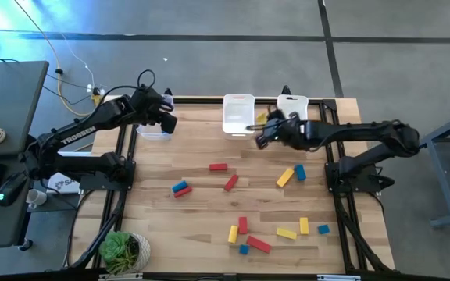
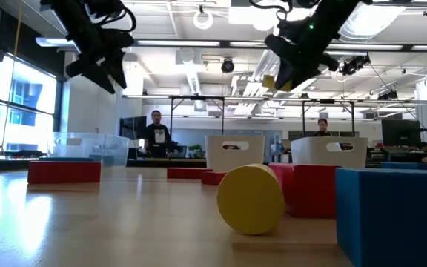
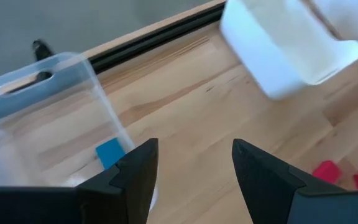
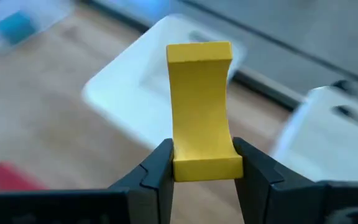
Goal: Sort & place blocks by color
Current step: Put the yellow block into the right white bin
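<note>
Yellow block (image 4: pixel 199 112) pinched upright between right gripper (image 4: pixel 202 163) fingers, raised over far table edge between middle white bin (image 1: pixel 238 114) and right white bin (image 1: pixel 292 107). Right arm stretched across from right side, wrist high. Left gripper (image 3: pixel 194 163) fingers apart, holding nothing, hovering beside clear bin (image 3: pixel 17 112) containing blue block (image 3: pixel 110 152). Remaining red, yellow, blue blocks (image 1: pixel 241 204) scattered mid-table and nearer.

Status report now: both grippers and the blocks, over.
Right gripper shut on yellow block, above white bins. Left gripper open, over clear bin. Nothing in the way.
</note>
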`<state>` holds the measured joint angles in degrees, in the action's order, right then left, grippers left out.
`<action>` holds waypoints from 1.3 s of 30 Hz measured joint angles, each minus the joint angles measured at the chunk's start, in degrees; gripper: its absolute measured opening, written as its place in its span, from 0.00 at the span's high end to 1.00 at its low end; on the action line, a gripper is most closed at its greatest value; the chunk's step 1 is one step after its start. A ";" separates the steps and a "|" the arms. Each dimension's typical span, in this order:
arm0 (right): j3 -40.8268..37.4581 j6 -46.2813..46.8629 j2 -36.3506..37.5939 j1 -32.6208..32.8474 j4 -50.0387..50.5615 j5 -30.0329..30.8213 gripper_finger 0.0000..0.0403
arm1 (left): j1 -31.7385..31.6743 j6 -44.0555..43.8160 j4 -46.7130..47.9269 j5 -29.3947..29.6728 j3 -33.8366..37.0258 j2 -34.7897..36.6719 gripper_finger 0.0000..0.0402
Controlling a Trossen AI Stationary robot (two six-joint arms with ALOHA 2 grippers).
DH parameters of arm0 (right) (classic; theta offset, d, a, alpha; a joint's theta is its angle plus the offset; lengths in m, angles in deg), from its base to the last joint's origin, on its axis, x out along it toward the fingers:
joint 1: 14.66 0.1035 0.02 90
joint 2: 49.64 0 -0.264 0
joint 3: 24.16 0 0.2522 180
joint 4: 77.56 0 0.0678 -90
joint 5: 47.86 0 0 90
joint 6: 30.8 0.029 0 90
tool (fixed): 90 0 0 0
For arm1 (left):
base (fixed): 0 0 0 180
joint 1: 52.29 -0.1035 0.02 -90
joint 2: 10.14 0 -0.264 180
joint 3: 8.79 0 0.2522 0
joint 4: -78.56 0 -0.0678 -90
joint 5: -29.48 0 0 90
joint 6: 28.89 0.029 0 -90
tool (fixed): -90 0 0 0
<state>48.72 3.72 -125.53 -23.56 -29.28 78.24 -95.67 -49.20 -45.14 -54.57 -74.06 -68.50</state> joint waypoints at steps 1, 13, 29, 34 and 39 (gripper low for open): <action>0.00 -0.02 0.78 -0.88 1.23 0.81 0.74 | 0.64 0.00 -0.75 -0.02 0.00 0.00 0.52; 0.04 -0.81 1.65 -12.11 11.87 1.09 0.72 | 9.77 -0.56 -6.72 -0.83 0.00 0.04 0.52; 0.07 -10.47 -7.70 -24.35 17.06 -11.29 0.73 | 20.48 -2.05 -8.31 -0.85 0.00 -0.82 0.52; 0.07 -12.56 -10.51 -26.82 17.21 -14.69 0.73 | 22.83 -2.05 -8.10 -0.87 0.00 -2.98 0.52; 0.07 -13.10 -12.56 -29.39 17.16 -19.32 0.73 | 24.62 -2.05 -8.29 -0.86 0.00 -6.26 0.52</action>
<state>48.78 -9.38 -138.09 -52.95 -12.12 58.92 -71.05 -51.26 -53.43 -55.43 -74.06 -74.77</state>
